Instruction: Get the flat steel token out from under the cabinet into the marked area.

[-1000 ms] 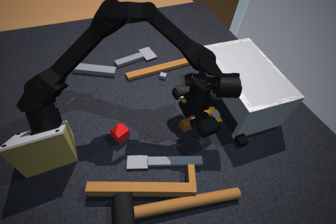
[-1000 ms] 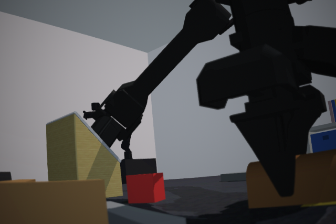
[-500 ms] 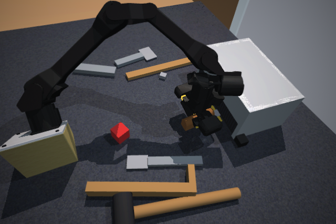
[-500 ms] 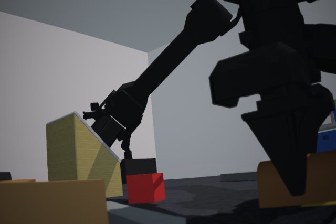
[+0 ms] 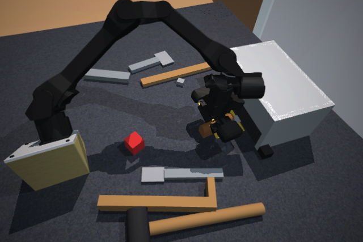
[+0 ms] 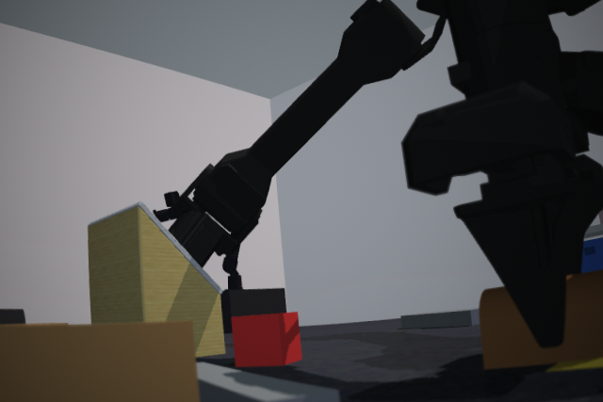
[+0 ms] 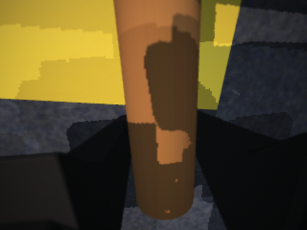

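The white-topped cabinet (image 5: pixel 281 81) stands at the right in the top view, its dark vent slots (image 5: pixel 249 121) facing the arm. The token cannot be made out. The yellow marked area (image 5: pixel 240 127) (image 7: pixel 62 83) lies in front of the cabinet, partly covered by the gripper and the tool. My gripper (image 5: pixel 216 125) (image 7: pixel 158 121) is shut on a round wooden handle (image 5: pixel 206 130) (image 6: pixel 501 331) (image 7: pixel 175 86), low over the table. The handle's near end sticks out behind the fingers. It runs across the yellow area towards the cabinet; the tool's far end is hidden.
A red cube (image 5: pixel 134 143) (image 6: pixel 265 340) stands mid-table. A grey flat-ended tool (image 5: pixel 152 174), a wooden L-shaped hook (image 5: pixel 155 201) and a black-headed mallet (image 5: pixel 205 219) lie nearest. A black block (image 5: pixel 265 151) sits by the cabinet's corner. A wooden stick (image 5: pixel 176 74) and small white cube (image 5: pixel 180 81) lie farther back.
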